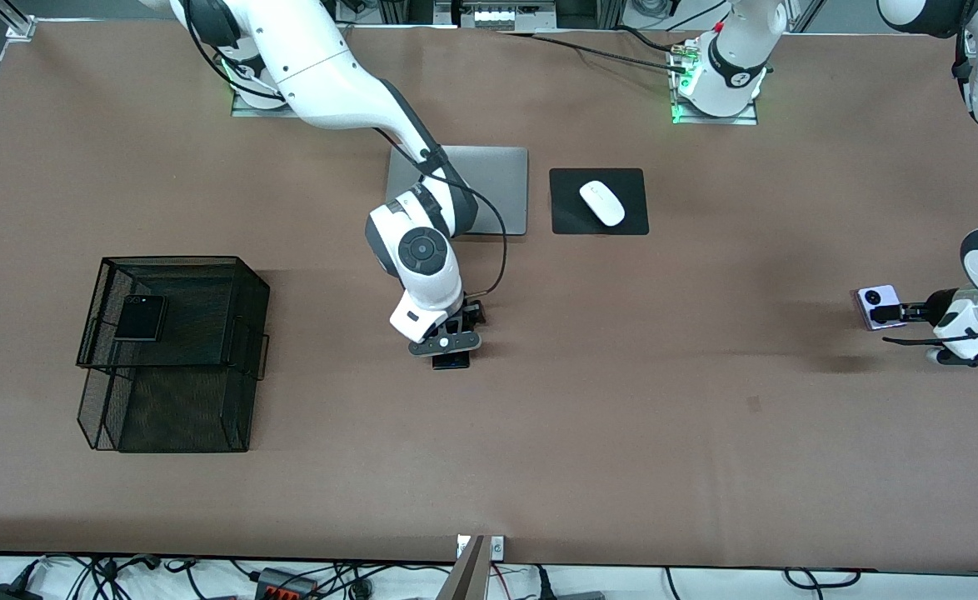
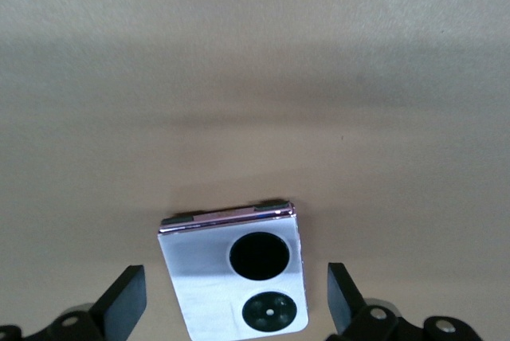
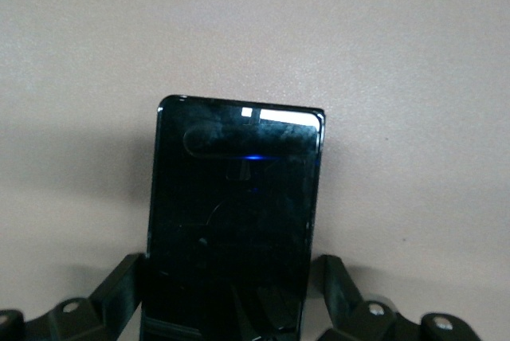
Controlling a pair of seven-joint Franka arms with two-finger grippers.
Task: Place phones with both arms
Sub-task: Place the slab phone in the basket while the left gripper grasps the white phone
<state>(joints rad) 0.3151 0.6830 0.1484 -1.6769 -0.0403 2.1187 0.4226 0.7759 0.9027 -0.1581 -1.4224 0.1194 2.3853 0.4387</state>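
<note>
Basket [image 1: 247, 287] with black flip phone [image 1: 141, 317]

Brown table [image 1: 706, 433]. Silver laptop [image 1: 489, 187], closed, near the edge by the bases; beside it, white mouse [image 1: 602, 202] on black mousepad [image 1: 572, 217]. Black wire-mesh basket [image 1: 206, 400] toward the right arm's end.

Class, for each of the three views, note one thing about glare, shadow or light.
Front view: green glow at both arm bases; a soft shadow beside the mesh basket. Right wrist view: the slab phone mirrors a bright white patch and a blue glint. Left wrist view: a dim shadow band crosses the table above the lavender-white flip phone.
</note>
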